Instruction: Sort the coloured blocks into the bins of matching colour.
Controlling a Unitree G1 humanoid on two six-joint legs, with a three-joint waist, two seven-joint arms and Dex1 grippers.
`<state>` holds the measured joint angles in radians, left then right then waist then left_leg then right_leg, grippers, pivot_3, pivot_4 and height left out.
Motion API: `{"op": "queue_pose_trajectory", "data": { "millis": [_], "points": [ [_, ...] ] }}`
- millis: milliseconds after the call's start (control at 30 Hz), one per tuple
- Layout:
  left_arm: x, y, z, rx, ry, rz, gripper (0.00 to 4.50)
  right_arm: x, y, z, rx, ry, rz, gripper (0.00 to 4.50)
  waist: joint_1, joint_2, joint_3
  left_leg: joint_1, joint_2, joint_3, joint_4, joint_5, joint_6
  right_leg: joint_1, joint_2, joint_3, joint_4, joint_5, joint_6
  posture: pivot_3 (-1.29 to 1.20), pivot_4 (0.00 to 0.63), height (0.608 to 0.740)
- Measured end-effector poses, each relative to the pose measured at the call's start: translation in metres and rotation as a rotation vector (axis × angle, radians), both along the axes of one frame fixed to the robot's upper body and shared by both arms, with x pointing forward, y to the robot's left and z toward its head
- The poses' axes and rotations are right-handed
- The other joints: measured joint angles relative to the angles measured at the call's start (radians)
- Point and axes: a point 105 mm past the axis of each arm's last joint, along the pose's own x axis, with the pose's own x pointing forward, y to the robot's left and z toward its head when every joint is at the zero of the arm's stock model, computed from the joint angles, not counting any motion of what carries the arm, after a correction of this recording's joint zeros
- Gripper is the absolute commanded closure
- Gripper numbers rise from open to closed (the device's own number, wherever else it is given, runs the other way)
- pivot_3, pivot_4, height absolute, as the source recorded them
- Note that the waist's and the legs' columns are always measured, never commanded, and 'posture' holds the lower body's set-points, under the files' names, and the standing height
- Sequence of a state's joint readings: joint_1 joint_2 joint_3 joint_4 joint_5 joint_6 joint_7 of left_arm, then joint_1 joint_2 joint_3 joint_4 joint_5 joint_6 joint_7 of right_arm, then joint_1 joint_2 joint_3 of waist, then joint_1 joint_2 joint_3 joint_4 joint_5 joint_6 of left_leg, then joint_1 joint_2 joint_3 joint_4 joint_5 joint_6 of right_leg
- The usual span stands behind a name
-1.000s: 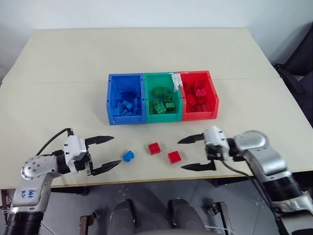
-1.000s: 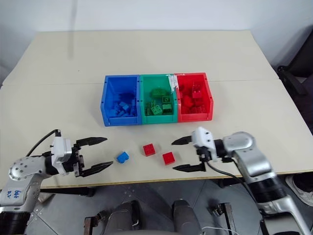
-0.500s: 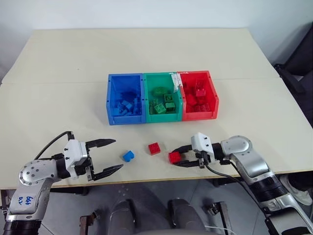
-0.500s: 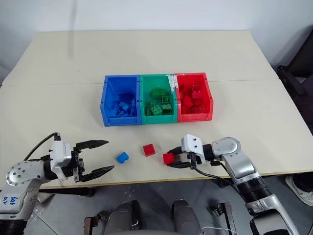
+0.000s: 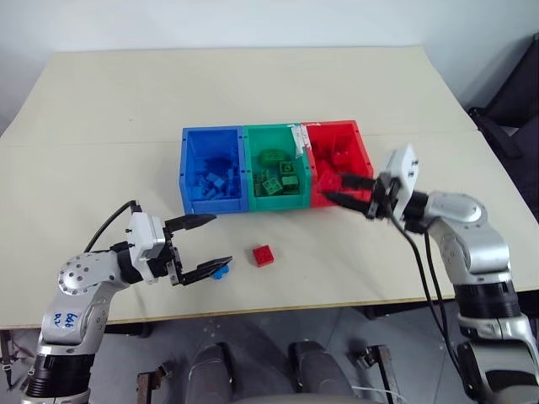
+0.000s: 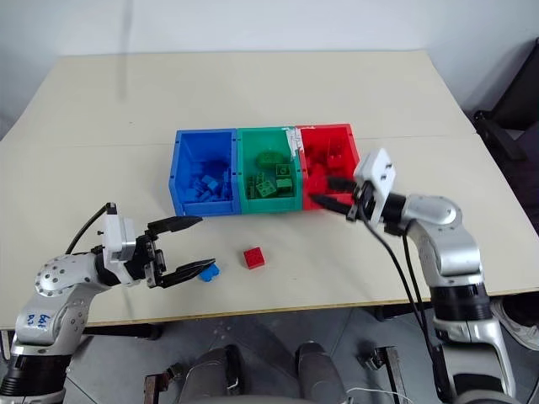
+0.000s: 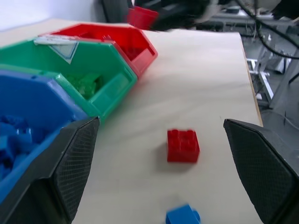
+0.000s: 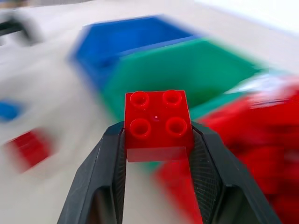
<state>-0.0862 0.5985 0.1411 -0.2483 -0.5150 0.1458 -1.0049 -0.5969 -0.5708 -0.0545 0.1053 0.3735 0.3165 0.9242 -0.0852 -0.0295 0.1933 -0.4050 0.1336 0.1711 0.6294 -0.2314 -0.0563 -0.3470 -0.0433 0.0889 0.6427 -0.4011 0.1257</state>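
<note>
The three joined bins stand mid-table: blue (image 5: 210, 204), green (image 5: 276, 203), red (image 5: 333, 125), each holding several blocks of its own colour. My right gripper (image 5: 338, 189) hovers level at the red bin's front wall, shut on a red block (image 8: 159, 123) with four studs. A second red block (image 5: 264, 255) lies on the table in front of the green bin. A blue block (image 5: 221, 271) lies to its left, just beside the lower finger of my open left gripper (image 5: 217, 240). The left wrist view shows the red block (image 7: 183, 145) and the blue block (image 7: 183, 217) between its fingers.
A white tag (image 5: 299, 135) sits between the green and red bins. The table's front edge (image 5: 278, 307) runs close below the loose blocks. A dark chair (image 5: 518, 101) stands off the table's right side.
My right gripper shut on a red block near the front edge, then lifted it up and away to the red bin. My left gripper moved right and up, nearer the blue block.
</note>
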Motion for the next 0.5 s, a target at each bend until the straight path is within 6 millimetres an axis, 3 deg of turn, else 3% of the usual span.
{"op": "queue_pose_trajectory", "data": {
  "millis": [67,167,200,367,433,500],
  "points": [
    [0.001,-0.005,0.003,-0.005,-0.011,-0.014,0.0,0.02,-0.015,0.01,0.018,-0.031,-0.123,3.04,-0.001,0.0,0.0,0.0,0.0,0.001,0.0,0.0,0.0,-0.001,0.0,0.001,0.0,0.0,0.0,0.0,0.15,0.74],
    [0.002,-0.006,0.005,-0.006,-0.019,-0.017,0.0,0.033,-0.025,0.013,0.019,-0.053,-0.197,3.04,-0.001,0.0,0.0,0.0,0.0,0.001,0.0,0.0,0.0,-0.002,0.0,0.001,0.001,-0.001,0.002,0.0,0.15,0.74],
    [0.002,-0.006,0.005,-0.006,-0.018,-0.016,0.0,0.036,-0.025,0.011,0.023,-0.048,-0.202,2.29,-0.001,0.0,0.0,0.0,0.0,0.001,0.0,0.0,-0.001,-0.003,0.0,0.001,0.001,-0.001,0.002,0.0,0.15,0.74],
    [0.003,-0.007,0.007,-0.009,-0.025,-0.012,0.0,0.037,-0.021,0.001,0.03,-0.022,-0.168,0.58,-0.001,0.0,0.0,-0.002,0.0,0.004,0.0,0.001,-0.001,-0.008,0.0,0.002,0.004,-0.001,0.003,0.0,0.15,0.74],
    [0.003,-0.005,0.007,-0.009,-0.026,-0.004,0.0,0.03,-0.018,0.002,0.033,-0.037,-0.113,0.02,-0.001,0.0,0.0,-0.002,0.0,0.004,0.0,0.001,-0.001,-0.008,0.0,0.002,0.005,-0.001,0.003,0.0,0.15,0.74],
    [0.004,0.001,0.005,-0.004,-0.02,0.018,0.0,0.017,-0.016,0.001,0.033,-0.048,-0.028,0.02,0.0,0.0,0.0,-0.002,0.0,0.003,0.0,0.001,-0.001,-0.008,0.0,0.002,0.005,-0.002,0.003,0.0,0.15,0.74]
  ]
}}
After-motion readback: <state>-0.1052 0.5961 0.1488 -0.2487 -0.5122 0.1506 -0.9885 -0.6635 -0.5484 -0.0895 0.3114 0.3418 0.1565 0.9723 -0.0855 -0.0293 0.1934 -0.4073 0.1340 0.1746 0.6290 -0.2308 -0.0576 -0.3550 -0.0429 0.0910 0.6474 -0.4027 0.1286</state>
